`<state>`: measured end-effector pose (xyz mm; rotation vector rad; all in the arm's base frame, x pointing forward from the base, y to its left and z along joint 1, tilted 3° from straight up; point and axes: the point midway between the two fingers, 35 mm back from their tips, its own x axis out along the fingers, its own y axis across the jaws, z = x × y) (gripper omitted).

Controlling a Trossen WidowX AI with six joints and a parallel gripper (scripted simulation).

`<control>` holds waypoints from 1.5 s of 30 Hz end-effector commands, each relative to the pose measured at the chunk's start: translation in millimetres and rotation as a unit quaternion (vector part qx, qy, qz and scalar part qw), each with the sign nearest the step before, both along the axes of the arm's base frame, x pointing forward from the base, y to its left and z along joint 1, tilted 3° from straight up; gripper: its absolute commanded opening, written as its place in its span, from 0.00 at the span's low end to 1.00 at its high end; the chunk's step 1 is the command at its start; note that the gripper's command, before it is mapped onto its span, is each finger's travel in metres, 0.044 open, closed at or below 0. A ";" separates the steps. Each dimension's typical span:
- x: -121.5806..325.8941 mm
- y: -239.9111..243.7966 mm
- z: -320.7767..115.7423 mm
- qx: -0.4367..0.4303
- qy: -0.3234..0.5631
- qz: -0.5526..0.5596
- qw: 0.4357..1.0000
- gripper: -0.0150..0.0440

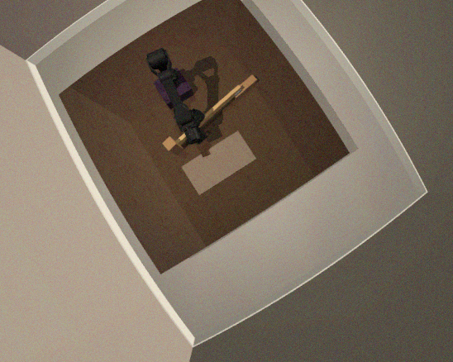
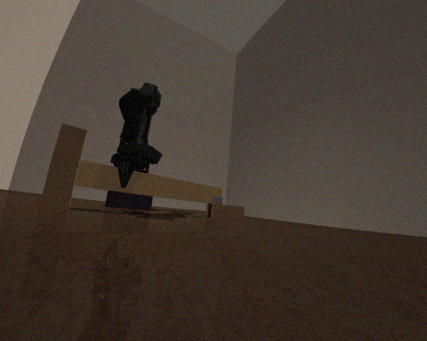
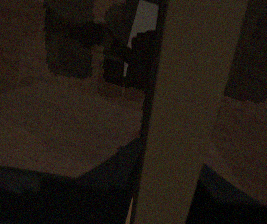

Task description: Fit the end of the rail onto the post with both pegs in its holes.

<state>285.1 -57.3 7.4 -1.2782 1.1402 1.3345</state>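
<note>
The claw (image 2: 125, 180) pinches the rail (image 2: 173, 188) from above, near its post-side end. From the side, the rail's end meets the post (image 2: 64, 163) to the claw's left, and its far end sits at the footboard block (image 2: 228, 211). The top view shows the rail (image 1: 222, 103) running diagonally under the arm. The wrist view, very dark, shows the rail (image 3: 184, 125) between the fingers.
</note>
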 end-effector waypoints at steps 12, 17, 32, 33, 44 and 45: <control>0.2 -1.1 0.0 0.000 0.000 0.000 1.000 0.57; 0.2 -1.1 0.0 0.000 0.000 0.000 1.000 0.79; -3.5 28.3 30.7 0.001 -0.003 0.002 1.000 1.00; -3.5 28.3 30.7 0.001 -0.003 0.002 1.000 1.00; -3.5 28.3 30.7 0.001 -0.003 0.002 1.000 1.00; -3.5 28.3 30.7 0.001 -0.003 0.002 1.000 1.00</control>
